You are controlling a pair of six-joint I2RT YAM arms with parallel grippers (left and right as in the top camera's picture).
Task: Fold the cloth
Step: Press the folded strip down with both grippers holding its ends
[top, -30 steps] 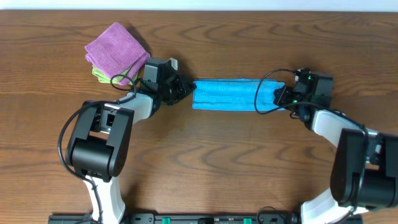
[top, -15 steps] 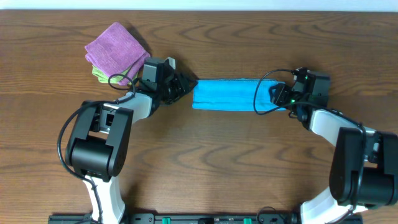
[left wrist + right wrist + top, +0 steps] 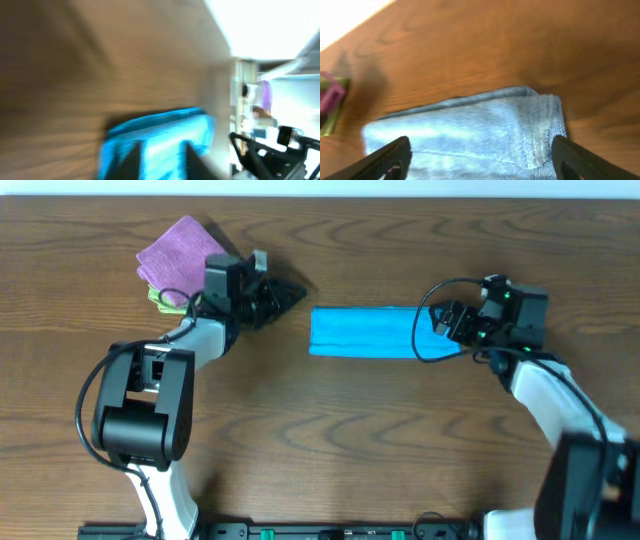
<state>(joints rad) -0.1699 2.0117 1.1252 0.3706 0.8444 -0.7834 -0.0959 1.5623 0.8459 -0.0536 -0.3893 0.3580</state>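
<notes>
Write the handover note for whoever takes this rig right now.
The cloth lies flat on the table as a long narrow strip, with folded layers showing at its right end.
The left claw is nearly closed and empty, clear of the strip's left end.
The right claw is wide open and empty, at the strip's right end.
The purple cloth sits on the green cloth at far left.
Done: lengthwise fold.
Left: probably an end-to-end fold.
</notes>
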